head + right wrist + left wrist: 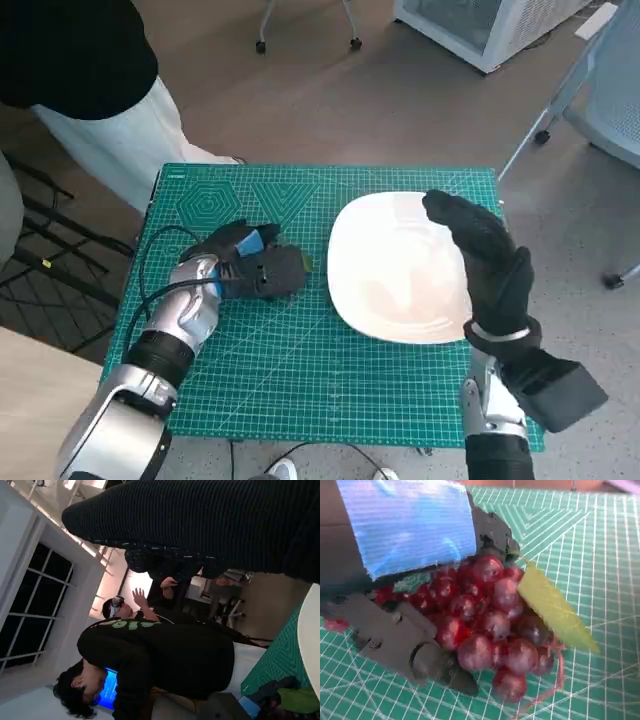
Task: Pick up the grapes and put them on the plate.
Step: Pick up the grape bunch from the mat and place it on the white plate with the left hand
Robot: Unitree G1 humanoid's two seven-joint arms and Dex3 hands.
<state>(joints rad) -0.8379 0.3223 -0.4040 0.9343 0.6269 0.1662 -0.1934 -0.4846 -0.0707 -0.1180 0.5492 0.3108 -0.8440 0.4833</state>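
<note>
One bunch of grapes (490, 630) is what this step turns on, and the left hand (252, 262) is wrapped round it on the green cutting mat (300, 390), near the middle of the table and toward its left edge. In the left wrist view the black fingers (400, 640) cradle one side of the red cluster while the blue-taped back covers the other, so the hand is grasping the bunch. The bunch seems to rest on the mat or just above it; I cannot tell which. A pale green leaf (555, 607) sticks out on the free side, and a thin reddish stem trails below.

The white plate (395, 270) sits toward the table's right edge, just beside the left hand and apart from it. The right hand (485, 260) hangs over the plate's right rim, fingers spread, holding nothing.

To do this well, I judge the grip should stay firm but not crushing, since loose berries at the cluster's lower end lie outside the fingers and could swing or snag. Lift straight up first so the stem clears the mat, then carry across to the plate's middle. The right hand would do best to stay off the plate's centre.

A person stands beyond the far left corner.
</note>
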